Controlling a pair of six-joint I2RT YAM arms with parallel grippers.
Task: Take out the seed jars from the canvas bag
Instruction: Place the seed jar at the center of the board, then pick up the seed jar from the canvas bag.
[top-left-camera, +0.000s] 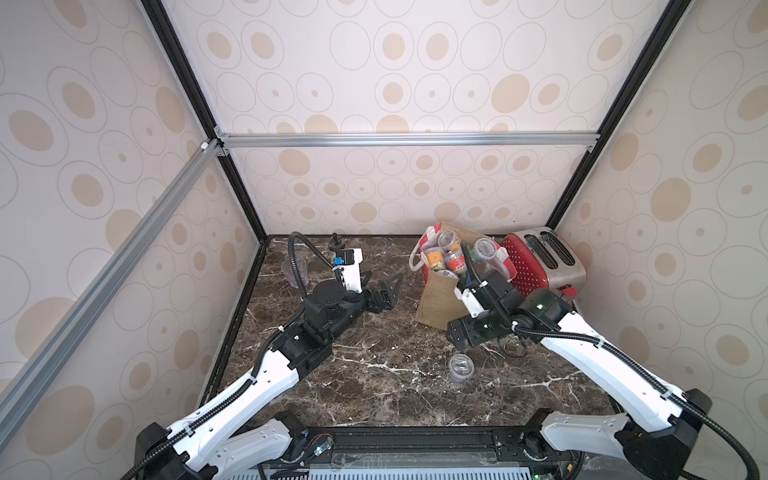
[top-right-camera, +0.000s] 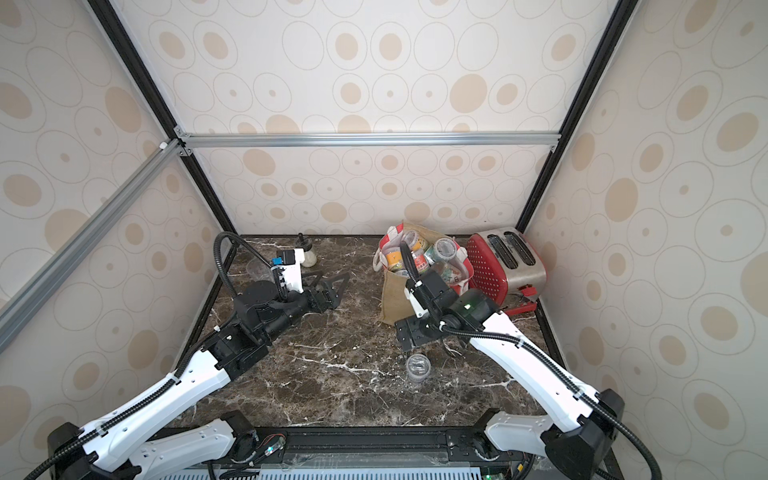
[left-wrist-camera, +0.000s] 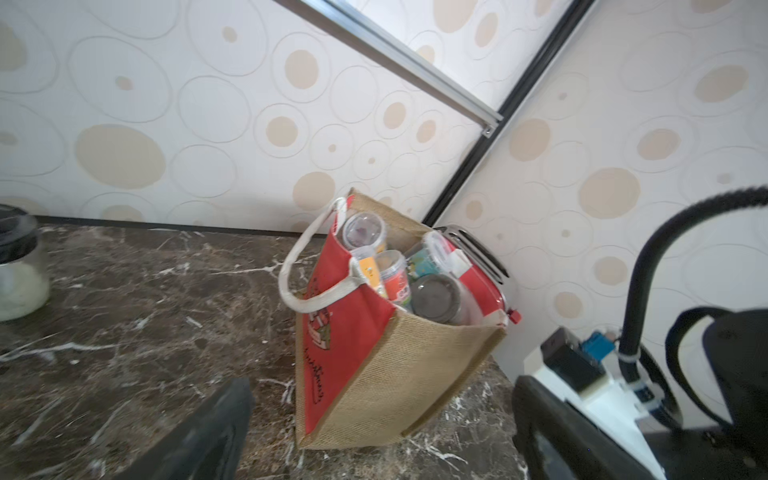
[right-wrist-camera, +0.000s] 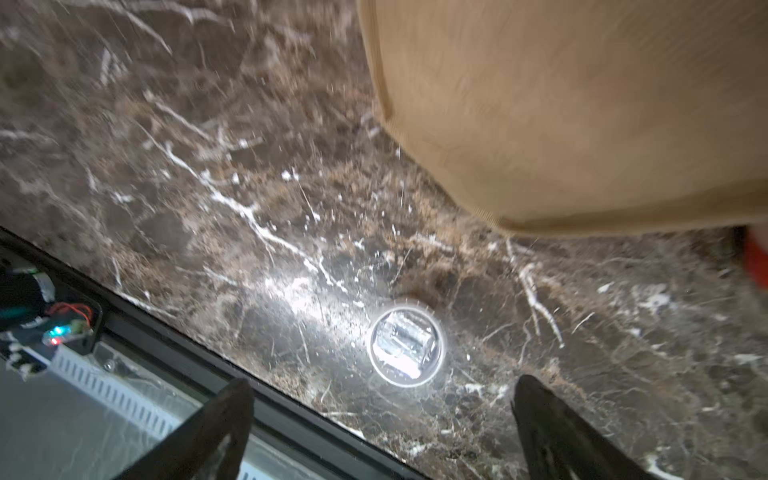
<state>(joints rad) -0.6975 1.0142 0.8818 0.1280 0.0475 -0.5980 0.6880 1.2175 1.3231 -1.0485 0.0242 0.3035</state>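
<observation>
The canvas bag (top-left-camera: 440, 299) stands at the back right of the counter (top-left-camera: 365, 399), set against the red toaster (top-left-camera: 540, 259). It appears to lean on it, and this support likely keeps the mouth open toward both arms. Most seed jars (left-wrist-camera: 395, 274) are packed inside at mixed angles, several with lids toward the opening. One short clear seed jar (right-wrist-camera: 406, 348) stands upright on the counter, in front of the bag and apart from it, near the counter's front edge.

The right end effector (right-wrist-camera: 382, 384) hangs above that jar with jaws spread wide, grasping nothing; the wrist view shows the jar clear of both jaws. The left end effector (top-left-camera: 388, 293) is likewise spread and empty, high over mid-counter, aimed at the bag's red side panel.

Open room: the centre and front left of the counter are bare and suit further jars. Constraints — the toaster and the back wall (top-left-camera: 665, 249) close off the bag's right and rear. The lone jar sits close to the front edge, so later placements should go further inward.
</observation>
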